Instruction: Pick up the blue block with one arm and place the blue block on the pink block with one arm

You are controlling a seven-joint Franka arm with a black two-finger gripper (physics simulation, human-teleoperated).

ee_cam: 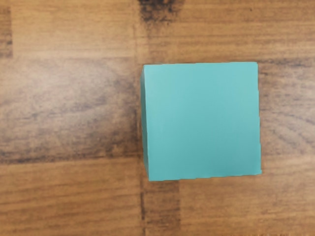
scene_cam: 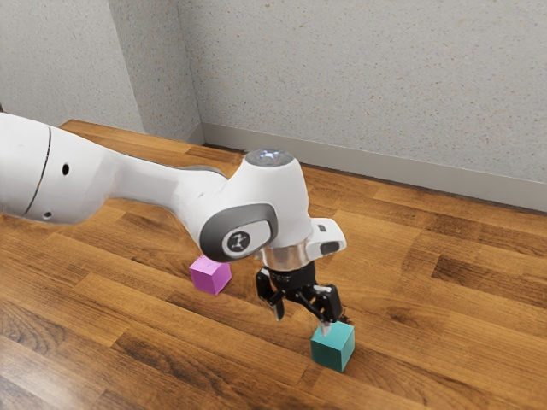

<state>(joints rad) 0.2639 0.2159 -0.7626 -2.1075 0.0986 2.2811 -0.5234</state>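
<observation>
While the white arm (scene_cam: pixel 154 192) comes in from the exterior view's left, there are two blocks on the wooden surface (scene_cam: pixel 444 282): one blue block (scene_cam: pixel 332 346) and one pink block (scene_cam: pixel 210 275). There is one arm and one black end effector (scene_cam: pixel 302 323).

The blue block, more turquoise in colour, sits flat on the surface at the near side, toward the exterior view's right of the pink one. The pink block sits farther back and toward the exterior view's left, partly behind the arm's wrist. The two blocks are well apart and do not touch. Nothing lies on top of either block.

The end effector hangs just above the blue block, a little toward the exterior view's left of it. Its two fingers (scene_cam: pixel 326 325) are spread wide and hold nothing. The tip of one finger is just over the far upper edge of the blue block; I cannot tell whether it touches the block.

In the wrist view, the blue block (ee_cam: pixel 201 120) shows its square top face directly under the hand, and around it the brown planks of the surface (ee_cam: pixel 64 113) are seen on every side.

Behind the surface stands a grey speckled wall (scene_cam: pixel 385 77).
</observation>
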